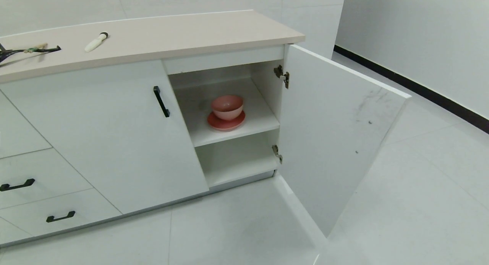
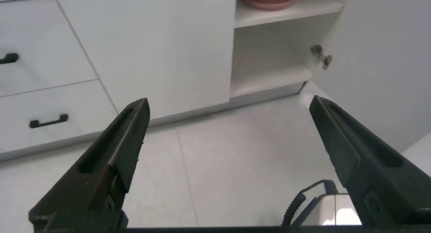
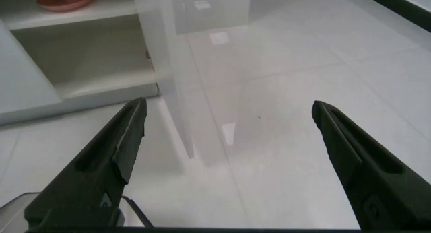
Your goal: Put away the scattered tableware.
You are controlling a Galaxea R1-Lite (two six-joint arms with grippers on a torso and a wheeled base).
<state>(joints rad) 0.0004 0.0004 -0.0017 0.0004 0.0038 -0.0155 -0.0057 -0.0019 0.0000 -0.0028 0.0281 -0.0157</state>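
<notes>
Smooth white shelf (image 1: pixel 261 119) w/ round pink bowl (image 1: pixel 227 106) on plate (image 1: pixel 225 124).

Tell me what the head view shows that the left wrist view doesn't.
Head view: the countertop with a white-handled tool on it, the closed door's black handle, and the open door's upper hinge. Left wrist view: the left gripper, open above the floor. Both: the pink bowl on the red plate on the cabinet's upper shelf, the lower hinge, and two black drawer handles.

White cabinet (image 1: pixel 107 135), open door (image 1: pixel 328 135)
</notes>
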